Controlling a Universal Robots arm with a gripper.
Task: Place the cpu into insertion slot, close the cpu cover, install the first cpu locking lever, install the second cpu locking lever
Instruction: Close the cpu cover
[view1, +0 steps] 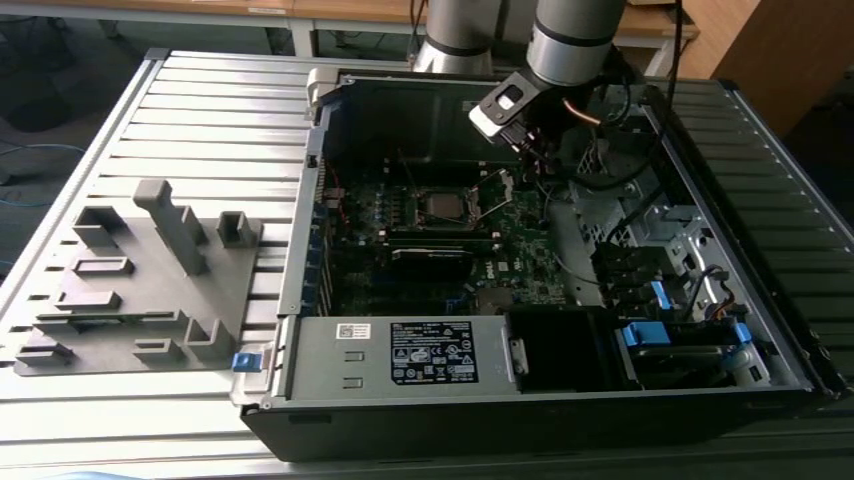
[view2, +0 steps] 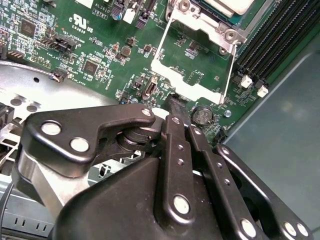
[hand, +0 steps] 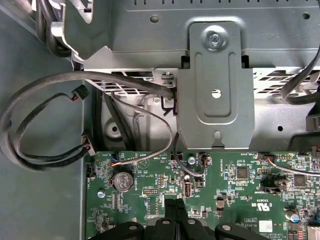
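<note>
Gripper: the gripper has its fingers pressed together with nothing between them. The tip is low over the board.
Contact: in the second wrist view the tip is at the free edge of the cover. It is either touching that edge or just beside it; I cannot tell which.
Cover: not closed. The frame is swung up off the slot toward the exterior view's right, and bare board shows through its cut-out.
Cpu: the cpu lies flat inside the slot, with its pale metal top showing past the hinge end of the cover.
Levers: not clear enough to place. With the cover up, neither is likely to be latched.
Nearby: a coin cell sits just beside the fingertips, and the memory slots run alongside the slot.
Wider scene: the case lies open on its side on a slatted table. A grey fixture stands well apart at the exterior view's left.
Progress: the first step looks done. The cover and both levers are left.
</note>
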